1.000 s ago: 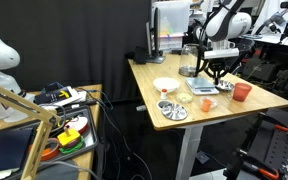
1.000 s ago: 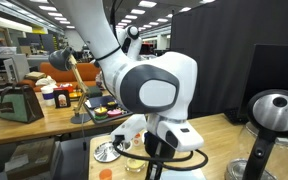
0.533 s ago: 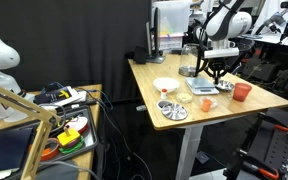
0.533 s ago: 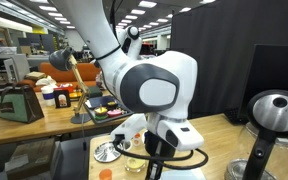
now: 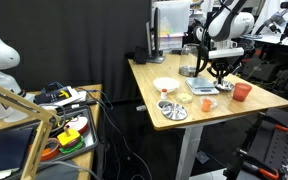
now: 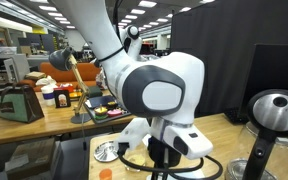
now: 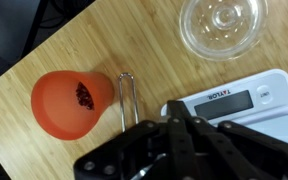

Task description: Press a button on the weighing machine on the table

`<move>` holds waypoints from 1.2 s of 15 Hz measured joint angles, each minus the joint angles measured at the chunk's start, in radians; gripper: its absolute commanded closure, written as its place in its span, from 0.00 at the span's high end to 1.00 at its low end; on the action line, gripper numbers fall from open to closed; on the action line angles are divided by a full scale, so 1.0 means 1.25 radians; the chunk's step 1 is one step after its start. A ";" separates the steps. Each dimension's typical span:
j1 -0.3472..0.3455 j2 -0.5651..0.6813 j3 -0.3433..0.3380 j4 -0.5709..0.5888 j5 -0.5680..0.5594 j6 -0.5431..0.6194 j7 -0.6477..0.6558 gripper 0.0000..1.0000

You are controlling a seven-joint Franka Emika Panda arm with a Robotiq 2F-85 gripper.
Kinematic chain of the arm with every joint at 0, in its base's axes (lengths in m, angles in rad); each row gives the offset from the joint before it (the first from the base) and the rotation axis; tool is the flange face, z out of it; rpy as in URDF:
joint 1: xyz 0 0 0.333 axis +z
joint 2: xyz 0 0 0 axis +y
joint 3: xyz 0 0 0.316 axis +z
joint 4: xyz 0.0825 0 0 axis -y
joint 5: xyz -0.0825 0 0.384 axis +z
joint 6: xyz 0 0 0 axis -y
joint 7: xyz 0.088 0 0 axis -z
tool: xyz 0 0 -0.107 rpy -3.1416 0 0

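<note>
The weighing machine (image 5: 204, 88) lies flat on the tan table (image 5: 149, 75), pale with a lighter top plate. In the wrist view the weighing machine (image 7: 246, 98) shows its grey display at the right. My gripper (image 7: 177, 112) is shut and empty, and its joined fingertips point at the machine's left front corner. In an exterior view the gripper (image 5: 221, 68) hangs just above the machine's right side. In the other exterior view the arm's wrist (image 6: 169, 150) hides the machine. I cannot tell whether the tips touch it.
An orange cup (image 7: 72, 103) and a thin metal wire piece (image 7: 127, 95) lie left of the machine; a clear glass bowl (image 7: 222, 22) sits beyond it. A white bowl (image 5: 166, 85), a metal dish (image 5: 174, 111) and a kettle (image 6: 274, 110) also stand on the table.
The arm's wrist has shifted slightly sideways over the weighing machine. The objects on the table have not moved.
</note>
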 measured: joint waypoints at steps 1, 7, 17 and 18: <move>-0.001 0.000 -0.003 0.001 0.000 0.000 -0.023 0.00; -0.002 0.058 -0.002 0.038 0.071 -0.001 -0.124 0.00; -0.018 0.179 -0.009 0.152 0.118 -0.017 -0.143 0.00; -0.018 0.184 -0.009 0.157 0.118 -0.021 -0.143 0.00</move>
